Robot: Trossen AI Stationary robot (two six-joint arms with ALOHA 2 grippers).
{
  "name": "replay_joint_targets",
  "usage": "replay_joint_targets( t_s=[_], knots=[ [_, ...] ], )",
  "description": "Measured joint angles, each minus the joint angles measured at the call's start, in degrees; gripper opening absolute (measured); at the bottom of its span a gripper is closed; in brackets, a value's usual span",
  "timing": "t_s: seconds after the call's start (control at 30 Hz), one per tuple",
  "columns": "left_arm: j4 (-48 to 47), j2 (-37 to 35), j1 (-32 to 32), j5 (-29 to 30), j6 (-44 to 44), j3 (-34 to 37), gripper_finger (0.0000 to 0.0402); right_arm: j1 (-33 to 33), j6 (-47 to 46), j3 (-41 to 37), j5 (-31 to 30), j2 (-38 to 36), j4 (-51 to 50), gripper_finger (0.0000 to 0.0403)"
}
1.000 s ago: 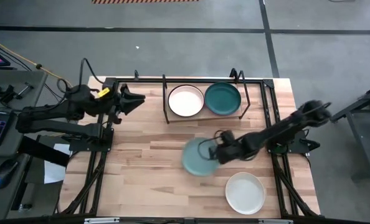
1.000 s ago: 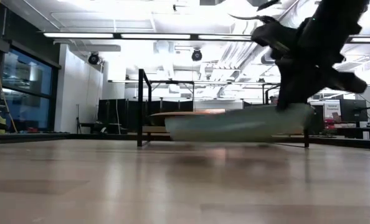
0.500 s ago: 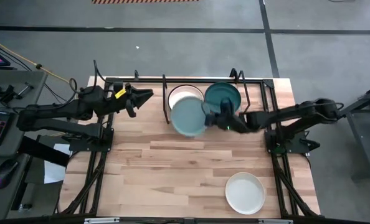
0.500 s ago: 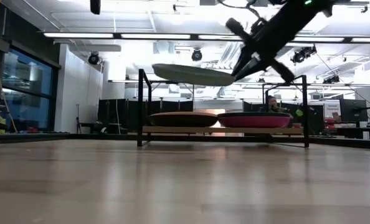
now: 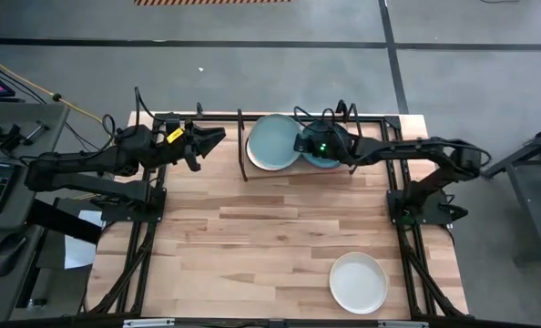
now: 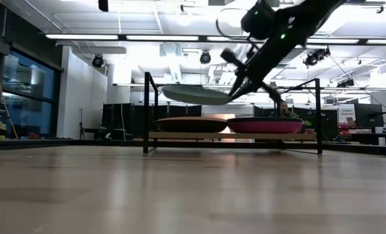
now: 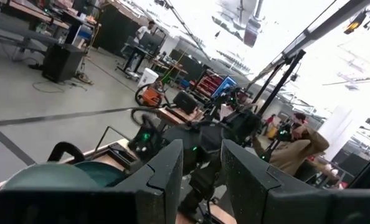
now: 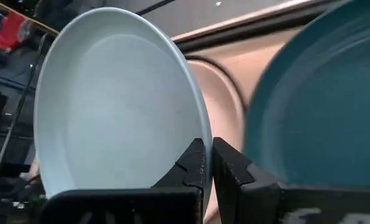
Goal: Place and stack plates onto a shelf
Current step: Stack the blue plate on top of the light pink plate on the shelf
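My right gripper (image 5: pixel 300 146) reaches in from the table's right and is shut on the light teal plate (image 5: pixel 272 142). It holds the plate in the air over the left half of the shelf (image 5: pixel 243 157), above the pale pink plate (image 8: pixel 219 93) that lies there. The dark teal plate (image 8: pixel 322 106) lies on the shelf's right half with a magenta plate (image 6: pixel 264 125) under it. In the low view the light teal plate (image 6: pixel 196 94) hovers above the left stack (image 6: pixel 192 123). The white plate (image 5: pixel 359 281) rests flat on the table near its near right corner. My left gripper (image 5: pixel 207 138) waits, open by a narrow gap, left of the shelf. My right gripper pinches the light teal plate's rim (image 8: pixel 196 140) on the side toward the table's right, one finger over the rim and one under it. The fingers (image 6: pixel 235 90) come slanting down from the right. The plate is lifted clear and nearly level, above the pale pink plate.
The shelf's upright end bars (image 6: pixel 146 110) stand at both its ends. A larger black frame (image 5: pixel 393 182) edges the table. Bare wooden board (image 5: pixel 252 246) lies between the shelf and the white plate. A person (image 7: pixel 294 146) is in the room beyond.
My right gripper has carried the light teal plate from the table's middle, up and toward the far edge, over the shelf's left half. In the last half second it has lowered the plate somewhat. My left gripper has shifted slightly toward the shelf.
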State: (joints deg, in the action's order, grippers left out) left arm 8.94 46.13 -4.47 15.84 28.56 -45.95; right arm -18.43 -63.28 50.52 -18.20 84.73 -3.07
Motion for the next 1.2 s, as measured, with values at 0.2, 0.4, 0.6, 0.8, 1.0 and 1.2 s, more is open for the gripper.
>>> replay_joint_targets(
  t_s=[0.2, 0.4, 0.6, 0.8, 1.0, 1.2],
  knots=[
    [0.0, 0.0, 0.0, -0.1, -0.3, 0.0, 0.0099, -0.4, -7.5, 0.0, 1.5, 6.1, 4.0, 0.0],
    [-0.3, 0.0, 0.0, -0.2, -0.3, 0.0, 0.0099, -0.3, -10.2, 0.0, 2.3, 7.1, 5.0, 0.0],
    [-0.3, 0.0, 0.0, -0.2, -3.2, 0.0, 0.0099, -0.4, -10.2, 0.0, 2.3, 7.1, 6.2, 0.0003],
    [-0.2, 0.0, 0.0, -0.3, -3.7, 0.0, 0.0099, -0.4, -9.5, 0.0, 3.3, 6.9, 5.9, 0.0055],
    [-0.2, 0.0, 0.0, -0.3, -3.7, 0.0, 0.0099, -0.7, -6.9, 0.0, 5.1, 6.0, 5.8, 0.0124],
    [-0.2, 0.0, 0.0, -0.4, -3.7, 0.0, 0.0099, -1.9, 0.4, 0.0, 5.2, 0.8, 3.6, 0.0154]
  ],
)
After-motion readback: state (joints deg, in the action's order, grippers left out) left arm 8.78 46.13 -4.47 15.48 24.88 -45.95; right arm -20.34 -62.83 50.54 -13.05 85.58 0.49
